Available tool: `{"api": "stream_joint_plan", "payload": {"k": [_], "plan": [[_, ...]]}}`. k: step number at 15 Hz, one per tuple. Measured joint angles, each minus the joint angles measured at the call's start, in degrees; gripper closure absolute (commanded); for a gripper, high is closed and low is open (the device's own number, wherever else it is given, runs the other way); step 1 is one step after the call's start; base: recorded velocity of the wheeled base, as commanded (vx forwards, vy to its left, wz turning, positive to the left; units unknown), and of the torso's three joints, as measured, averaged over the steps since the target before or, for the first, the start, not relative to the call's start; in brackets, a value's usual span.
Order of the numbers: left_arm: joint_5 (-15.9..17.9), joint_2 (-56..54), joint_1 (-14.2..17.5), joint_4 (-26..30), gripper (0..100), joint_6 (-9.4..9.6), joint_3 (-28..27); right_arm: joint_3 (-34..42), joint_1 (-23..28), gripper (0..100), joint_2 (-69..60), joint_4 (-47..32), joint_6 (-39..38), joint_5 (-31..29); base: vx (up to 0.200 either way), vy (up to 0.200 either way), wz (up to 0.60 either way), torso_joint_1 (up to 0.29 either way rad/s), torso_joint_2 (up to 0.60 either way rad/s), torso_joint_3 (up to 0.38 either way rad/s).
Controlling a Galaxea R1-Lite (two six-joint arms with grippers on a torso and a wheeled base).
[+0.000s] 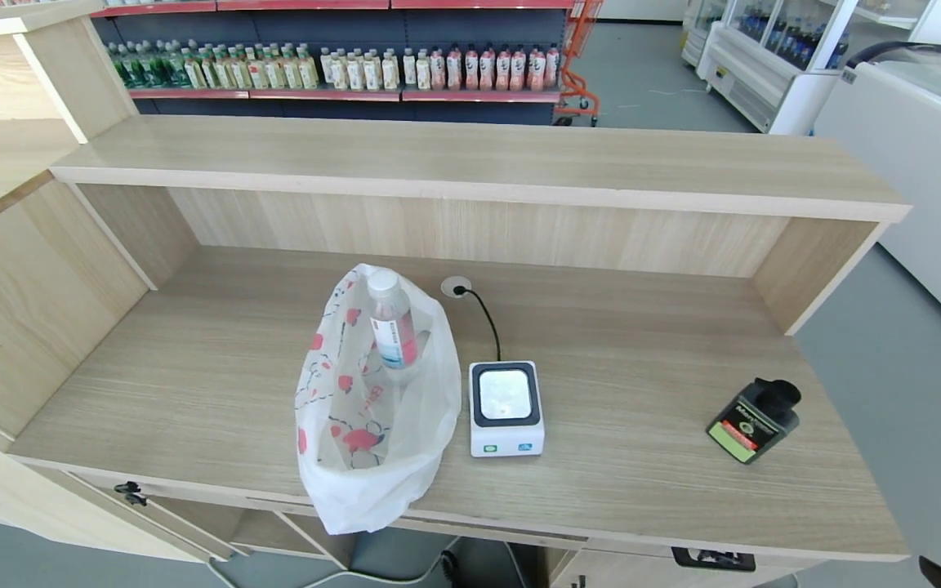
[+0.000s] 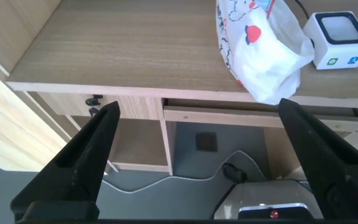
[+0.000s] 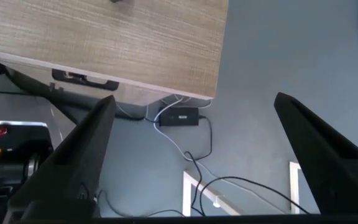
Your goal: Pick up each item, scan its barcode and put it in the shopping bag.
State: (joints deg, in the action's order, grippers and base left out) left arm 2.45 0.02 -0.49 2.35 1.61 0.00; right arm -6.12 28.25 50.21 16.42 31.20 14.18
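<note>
A white shopping bag (image 1: 372,425) with red prints stands open on the wooden counter (image 1: 617,343), its front hanging over the near edge. A clear bottle (image 1: 393,331) with a white cap leans inside it. Beside the bag sits the white barcode scanner (image 1: 506,407), with a dark window and a black cable. A small black item (image 1: 753,420) with a green and red label lies at the counter's right. My left gripper (image 2: 197,165) hangs open higher than the counter's front edge, the bag (image 2: 260,53) and scanner (image 2: 337,38) beyond it. My right gripper (image 3: 197,165) is open beside the counter's right corner, above the floor.
A raised shelf (image 1: 470,163) runs along the back of the counter, with side walls left and right. A cable hole (image 1: 456,286) sits behind the bag. Drawers and an open compartment (image 2: 142,140) lie under the counter. Cables and a power adapter (image 3: 179,117) lie on the floor.
</note>
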Motion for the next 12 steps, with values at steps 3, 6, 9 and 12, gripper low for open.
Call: {"api": "stream_joint_plan", "payload": {"k": [3, 6, 9, 12], "plan": [[0.00, 0.00, 0.02, 0.00, 0, 0.06, 0.00, -3.90, -0.11, 0, 3.19, 0.44, -0.95, 0.27, -0.067, -0.067, 0.00, -0.002, 0.00, 0.001], [0.00, 0.00, -0.02, 0.00, 0, 0.05, 0.00, -7.94, -0.85, 0, 7.12, 0.99, -3.47, 0.93, 0.000, 0.000, 0.00, 0.000, 0.00, 0.000], [0.01, 0.00, 0.13, 0.00, 0, 0.05, 0.00, -10.28, -5.01, 0, 12.17, 7.01, -8.56, 1.55, 0.000, 0.000, 0.00, 0.000, 0.00, 0.000], [-0.02, 0.00, 0.05, 0.00, 0, 0.05, 0.00, -11.74, -12.98, 0, 21.77, 22.36, -13.69, 1.89, 0.000, 0.000, 0.00, 0.000, 0.00, 0.000]]}}
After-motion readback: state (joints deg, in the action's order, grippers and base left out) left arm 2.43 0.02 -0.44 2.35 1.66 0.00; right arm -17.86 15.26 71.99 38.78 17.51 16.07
